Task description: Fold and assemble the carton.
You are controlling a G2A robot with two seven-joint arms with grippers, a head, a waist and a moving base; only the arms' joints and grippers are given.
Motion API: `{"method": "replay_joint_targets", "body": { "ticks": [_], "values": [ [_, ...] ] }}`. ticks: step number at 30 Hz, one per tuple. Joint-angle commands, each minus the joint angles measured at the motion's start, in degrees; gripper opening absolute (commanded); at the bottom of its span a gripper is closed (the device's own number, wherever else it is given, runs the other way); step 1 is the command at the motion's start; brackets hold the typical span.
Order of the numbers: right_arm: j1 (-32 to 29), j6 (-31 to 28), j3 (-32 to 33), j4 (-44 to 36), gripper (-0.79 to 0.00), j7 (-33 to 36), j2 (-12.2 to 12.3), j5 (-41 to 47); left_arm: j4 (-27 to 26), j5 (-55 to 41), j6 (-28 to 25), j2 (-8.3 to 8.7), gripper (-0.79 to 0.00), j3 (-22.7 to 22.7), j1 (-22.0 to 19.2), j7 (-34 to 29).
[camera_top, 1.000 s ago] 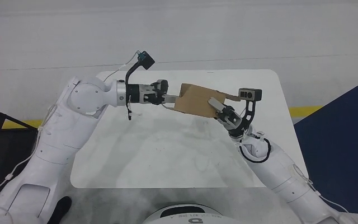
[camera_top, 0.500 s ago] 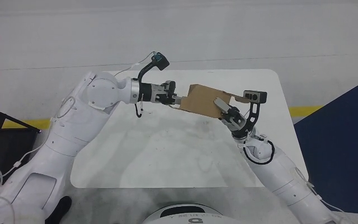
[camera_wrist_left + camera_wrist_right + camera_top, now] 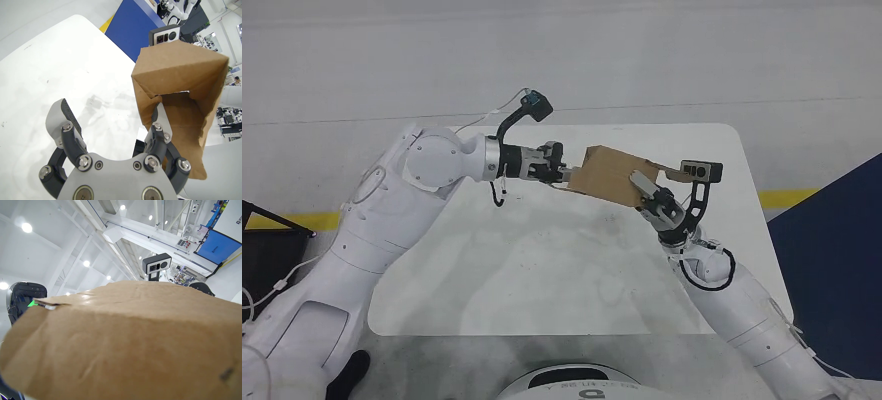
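Overhead, the carton (image 3: 608, 176) hangs above the scuffed white table (image 3: 542, 270), pinched by the right end effector (image 3: 647, 192); the left end effector (image 3: 111, 104) is spread, one finger inside it. Blue partition (image 3: 837, 240) nearby.

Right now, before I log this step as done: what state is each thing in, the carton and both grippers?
carton: held up off the table, opened into a tube, end flaps not folded, the end at the left gripper open.
left gripper: open, one finger inside the carton's open end, the other outside it.
right gripper: shut on the carton's other end.
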Motion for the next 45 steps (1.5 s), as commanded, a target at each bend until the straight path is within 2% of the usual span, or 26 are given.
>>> {"method": "replay_joint_targets", "body": {
  "ticks": [1, 8, 13, 21, 30, 38, 45],
  "values": [
    [-0.3, -0.3, 0.4, 0.5, -0.785, 0.1, -0.1, 1.0, 0.0, -1.1, -0.5, 0.47, 0.0, -2.0, 0.6, -0.2],
    [-1.0, -0.8, 1.7, 2.1, -0.785, 2.9, -0.3, 7.1, -2.5, -4.8, -2.7, 2.43, 0.0, -9.6, 4.1, -1.8],
    [-1.1, -0.4, 2.2, 2.4, -0.785, 5.3, -0.5, 8.8, -6.4, -7.8, -4.5, 2.91, 0.0, -11.4, 4.8, -4.4],
    [-1.5, -0.5, 2.6, 2.2, -0.785, 7.5, -1.0, 9.3, -5.5, -7.0, -2.8, 1.62, 0.0, -7.4, 0.4, -3.7],
    [-2.6, -0.5, 3.6, 2.3, -0.785, 8.8, -1.4, 9.9, -4.0, -1.4, -0.6, -0.07, 0.0, -1.4, -5.9, -6.4],
    [-2.7, 0.0, 3.9, 2.5, -0.785, 9.8, -1.8, 9.8, -1.7, -0.3, 0.1, -1.81, 0.0, 3.2, -8.9, -5.9],
    [-2.5, 1.0, 4.4, 3.6, -0.785, 9.7, -2.3, 10.5, 0.5, 0.4, 0.3, -2.78, 0.0, 5.2, -10.2, -5.3]
  ]
}}
